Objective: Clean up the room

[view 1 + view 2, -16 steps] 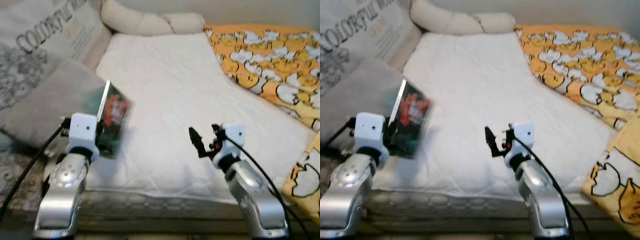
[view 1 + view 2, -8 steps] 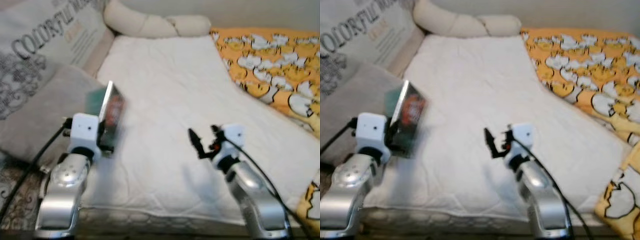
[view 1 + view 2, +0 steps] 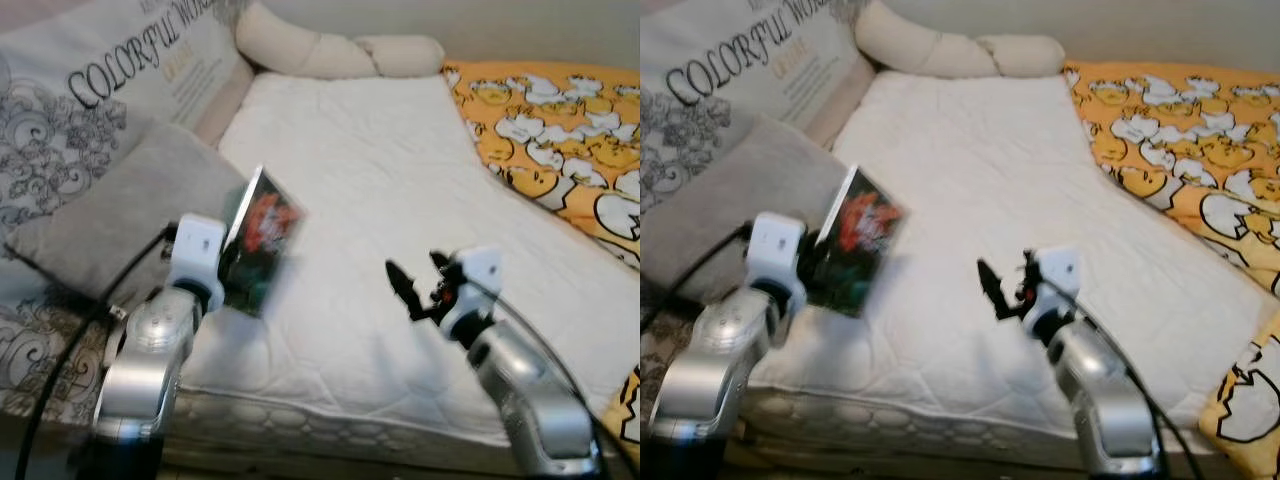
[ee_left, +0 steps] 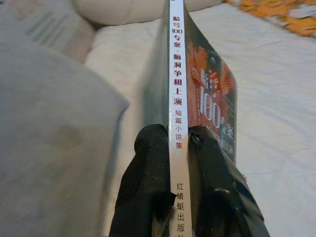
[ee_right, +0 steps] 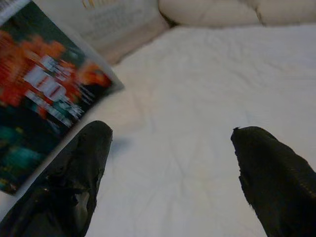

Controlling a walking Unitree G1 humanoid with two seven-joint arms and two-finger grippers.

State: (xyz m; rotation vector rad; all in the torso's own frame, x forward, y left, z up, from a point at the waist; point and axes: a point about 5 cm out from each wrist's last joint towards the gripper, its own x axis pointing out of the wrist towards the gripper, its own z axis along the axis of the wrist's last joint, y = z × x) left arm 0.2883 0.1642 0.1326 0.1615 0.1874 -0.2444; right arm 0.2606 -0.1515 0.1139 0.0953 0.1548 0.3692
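Observation:
My left gripper (image 3: 228,268) is shut on a thin book (image 3: 264,238) with a dark cover and red-orange artwork. It holds the book upright on edge above the front left part of the white bed (image 3: 380,180). In the left wrist view the two black fingers (image 4: 148,168) clamp the white spine (image 4: 176,74), which carries printed characters. My right gripper (image 3: 412,285) hovers over the front middle of the bed. It is open, with a wide gap between its fingertips (image 5: 79,163) and nothing held. The book's cover (image 5: 34,98) lies beside it in the right wrist view.
A grey pillow (image 3: 120,215) and a printed cushion (image 3: 90,110) lie along the bed's left side. A cream bolster (image 3: 340,55) lies at its head. An orange blanket with a duck pattern (image 3: 560,130) covers the right side. The mattress edge (image 3: 300,425) runs along the front.
The whole picture has shifted, so the camera has moved. The book stays clamped in my left gripper, and the right gripper stays open over the bed.

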